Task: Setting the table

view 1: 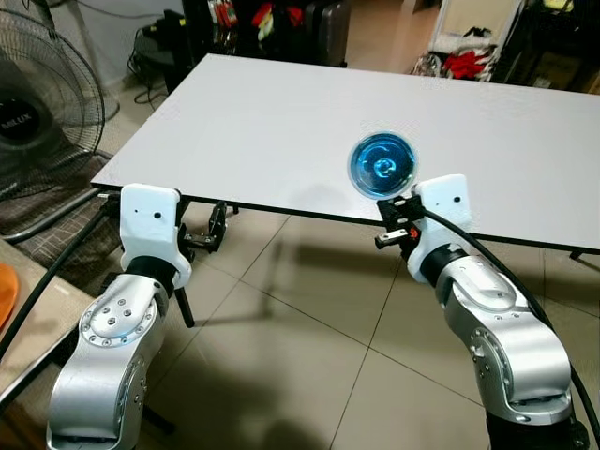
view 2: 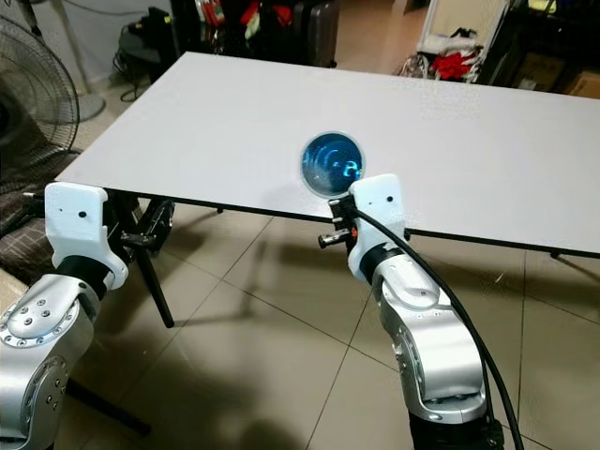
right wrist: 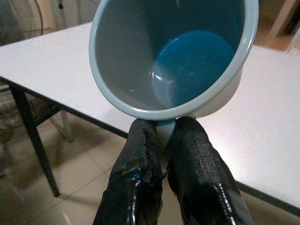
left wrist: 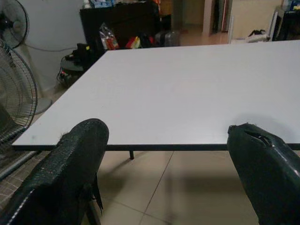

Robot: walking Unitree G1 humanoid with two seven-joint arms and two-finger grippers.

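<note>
Because the right gripper (right wrist: 161,140) pinches only the blue mug's (view 1: 382,165) handle at the white table's (view 1: 262,131) near edge, an early release could tip it floorward, while the left gripper (left wrist: 166,154) hangs spread before that edge.

right gripper (right wrist: 161,136) clamped, left gripper (left wrist: 164,154) agape

Mug (view 1: 382,165) over table's (view 1: 281,131) near edge, seemingly tilted; fan (view 1: 42,103) left.

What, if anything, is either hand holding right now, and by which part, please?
The right hand pinches a blue mug by its handle, over the table edge. The left hand is open, holding nothing.
</note>
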